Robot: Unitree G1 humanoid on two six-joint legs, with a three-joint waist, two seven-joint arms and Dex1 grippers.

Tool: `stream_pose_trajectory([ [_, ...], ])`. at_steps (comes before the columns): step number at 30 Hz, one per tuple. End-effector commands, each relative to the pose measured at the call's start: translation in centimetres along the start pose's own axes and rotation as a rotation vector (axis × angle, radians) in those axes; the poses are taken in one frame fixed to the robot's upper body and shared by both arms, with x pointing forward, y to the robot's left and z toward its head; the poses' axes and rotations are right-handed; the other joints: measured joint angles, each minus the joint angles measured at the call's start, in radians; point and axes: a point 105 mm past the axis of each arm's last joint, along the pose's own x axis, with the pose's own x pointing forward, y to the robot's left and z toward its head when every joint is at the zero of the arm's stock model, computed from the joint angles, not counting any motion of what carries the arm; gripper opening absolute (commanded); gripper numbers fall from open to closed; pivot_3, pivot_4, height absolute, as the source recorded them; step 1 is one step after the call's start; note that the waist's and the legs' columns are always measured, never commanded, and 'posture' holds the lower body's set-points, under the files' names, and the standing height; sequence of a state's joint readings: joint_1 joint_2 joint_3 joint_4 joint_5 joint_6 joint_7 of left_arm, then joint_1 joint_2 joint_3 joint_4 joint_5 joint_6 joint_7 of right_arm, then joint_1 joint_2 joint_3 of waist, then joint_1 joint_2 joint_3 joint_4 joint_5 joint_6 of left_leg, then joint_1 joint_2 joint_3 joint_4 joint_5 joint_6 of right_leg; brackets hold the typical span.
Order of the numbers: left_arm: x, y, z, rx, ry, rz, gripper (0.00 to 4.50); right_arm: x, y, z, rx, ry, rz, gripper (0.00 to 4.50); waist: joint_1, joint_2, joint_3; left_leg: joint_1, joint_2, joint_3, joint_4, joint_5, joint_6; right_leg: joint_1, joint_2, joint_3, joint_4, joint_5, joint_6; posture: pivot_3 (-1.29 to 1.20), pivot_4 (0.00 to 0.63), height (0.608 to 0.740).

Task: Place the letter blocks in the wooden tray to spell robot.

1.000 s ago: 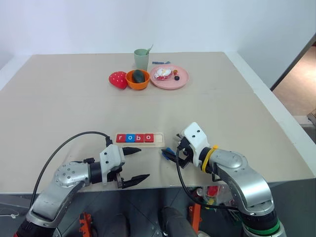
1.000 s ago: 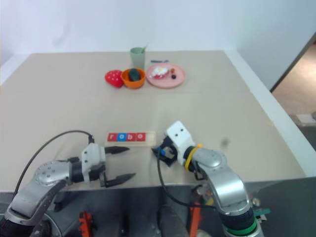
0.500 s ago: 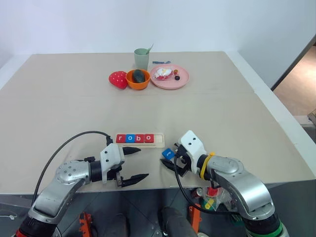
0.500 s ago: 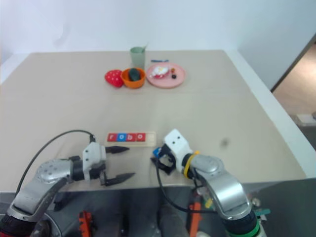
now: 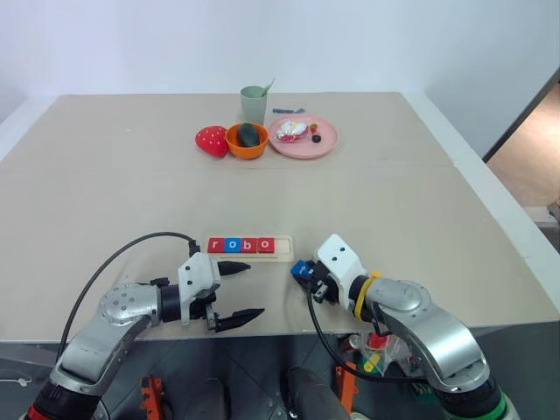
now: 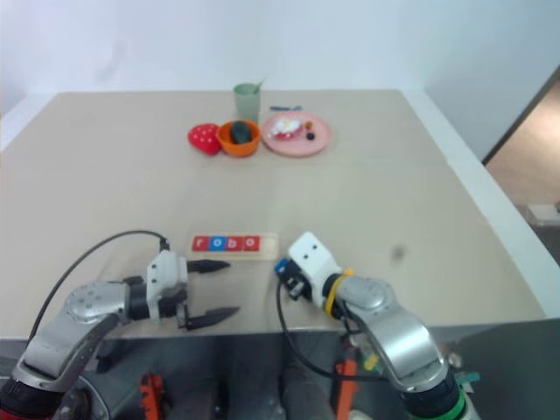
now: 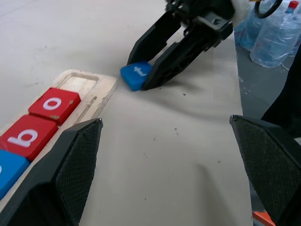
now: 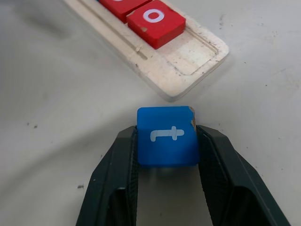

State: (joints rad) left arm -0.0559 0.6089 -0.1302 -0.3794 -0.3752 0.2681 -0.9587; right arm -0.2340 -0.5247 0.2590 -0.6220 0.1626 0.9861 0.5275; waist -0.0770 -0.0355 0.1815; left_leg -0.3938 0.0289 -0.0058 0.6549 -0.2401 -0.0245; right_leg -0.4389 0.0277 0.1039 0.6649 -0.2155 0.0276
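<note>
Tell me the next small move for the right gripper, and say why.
Probably lift the blue t block and carry it to the empty end slot of the wooden tray. The right gripper has its fingers against the block's two sides, and r, o, b, o already fill the other slots.

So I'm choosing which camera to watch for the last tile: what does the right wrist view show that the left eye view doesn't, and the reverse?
Right wrist view: the white t on the small blue square letter block, pinched between the right claw fingers, and the bare end slot of the long pale wooden tray.
Left eye view: the open left claw, and far back the round pink plate, orange bowl and green cup.
Both: tray, red o block, t block.
</note>
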Motion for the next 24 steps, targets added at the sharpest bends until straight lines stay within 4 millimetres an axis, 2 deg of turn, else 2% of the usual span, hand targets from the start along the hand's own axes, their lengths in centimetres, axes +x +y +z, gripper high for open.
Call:
stream_pose_trajectory([
  [1, 0.1, -0.2, 0.5, 0.038, -0.017, 0.0, 4.5, -0.7, -2.2, 1.3, -0.102, -0.06, 0.038, 1.2, 0.0, 0.0, 0.0, 0.0, 0.0, 0.0, 0.0, 0.0, 0.0, 0.0, 0.0, 0.0, 0.0, 0.0, 0.0, 0.0, 0.15, 0.74],
  [5, 0.1, 0.1, 0.6, 0.045, -0.022, 0.008, 4.5, -0.7, -5.0, 3.3, -0.216, -0.129, 0.129, 1.2, -0.003, -0.001, 0.001, 0.001, 0.0, 0.002, 0.001, 0.0, 0.0, 0.001, 0.0, 0.002, 0.0, 0.0, -0.002, 0.0, 0.15, 0.74],
  [9, 0.3, 0.2, 0.5, 0.046, -0.027, 0.013, 4.5, 0.5, -6.4, 5.3, -0.299, -0.186, 0.236, 1.2, -0.006, -0.001, 0.001, 0.002, 0.001, 0.003, 0.001, 0.0, 0.001, 0.001, 0.002, 0.003, 0.0, 0.002, 0.0, 0.0, 0.15, 0.74],
  [13, 0.4, 0.1, 0.6, 0.048, -0.034, 0.022, 4.5, 2.3, -6.2, 6.5, -0.354, -0.205, 0.372, 1.2, -0.006, -0.001, 0.001, 0.002, 0.002, 0.002, -0.001, 0.0, 0.002, 0.0, 0.003, 0.002, 0.0, 0.002, 0.0, 0.0, 0.15, 0.74],
  [18, 0.3, 0.2, 0.5, 0.047, -0.033, 0.05, 4.5, 3.4, -4.9, 6.4, -0.404, -0.181, 0.521, 1.2, -0.001, -0.001, 0.001, 0.0, 0.002, 0.002, -0.001, -0.001, 0.003, -0.001, 0.002, 0.002, 0.0, 0.001, 0.001, 0.0, 0.15, 0.74],
  [24, 0.2, 0.2, 0.5, 0.048, -0.033, 0.066, 4.5, 4.3, -4.8, 6.1, -0.408, -0.166, 0.552, 1.2, -0.001, 0.0, 0.001, 0.0, 0.001, 0.002, 0.0, -0.002, 0.003, 0.0, 0.0, 0.001, 0.0, 0.001, 0.001, 0.0, 0.15, 0.74],
])
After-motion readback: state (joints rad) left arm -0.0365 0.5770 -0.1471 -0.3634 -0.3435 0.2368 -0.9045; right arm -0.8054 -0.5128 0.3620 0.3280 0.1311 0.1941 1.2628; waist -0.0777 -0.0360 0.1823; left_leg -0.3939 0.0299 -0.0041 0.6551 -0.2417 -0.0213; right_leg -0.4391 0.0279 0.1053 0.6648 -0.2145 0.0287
